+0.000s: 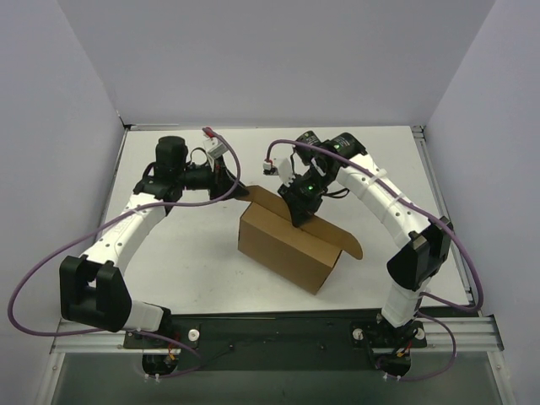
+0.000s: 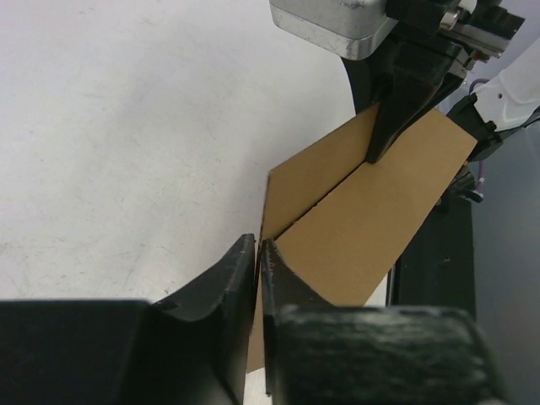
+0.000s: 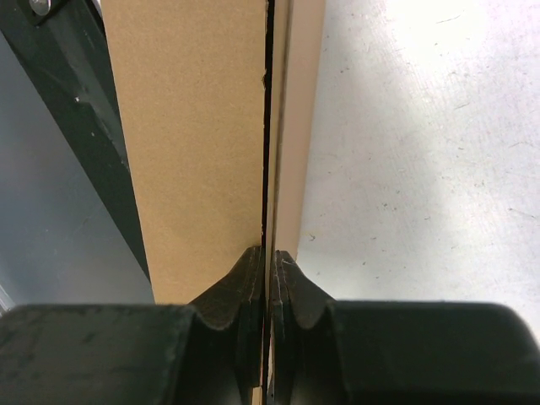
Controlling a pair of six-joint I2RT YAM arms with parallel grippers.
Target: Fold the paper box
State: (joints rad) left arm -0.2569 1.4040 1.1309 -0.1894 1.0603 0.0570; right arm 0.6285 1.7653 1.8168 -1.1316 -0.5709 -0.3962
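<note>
On the table (image 1: 181, 253), right hand (image 3: 270, 257) and seemingly left hand (image 2: 257, 249) pinch the paper box (image 1: 287, 246).

Paper box (image 1: 291, 245): plain brown cardboard, unmarked, folded into a rectangular box, its lid over the top but not tucked in. Stands mid-worktop (image 1: 194, 253), turned diagonally, one long wall facing near-left. Rounded end flap (image 1: 352, 245) sticks out at its right end. Upright flap (image 1: 263, 199) rises at far-left corner.

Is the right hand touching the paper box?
Touching. The right wrist view shows the right hand pinched shut on a thin wall of the paper box, with no gap on either side.
</note>
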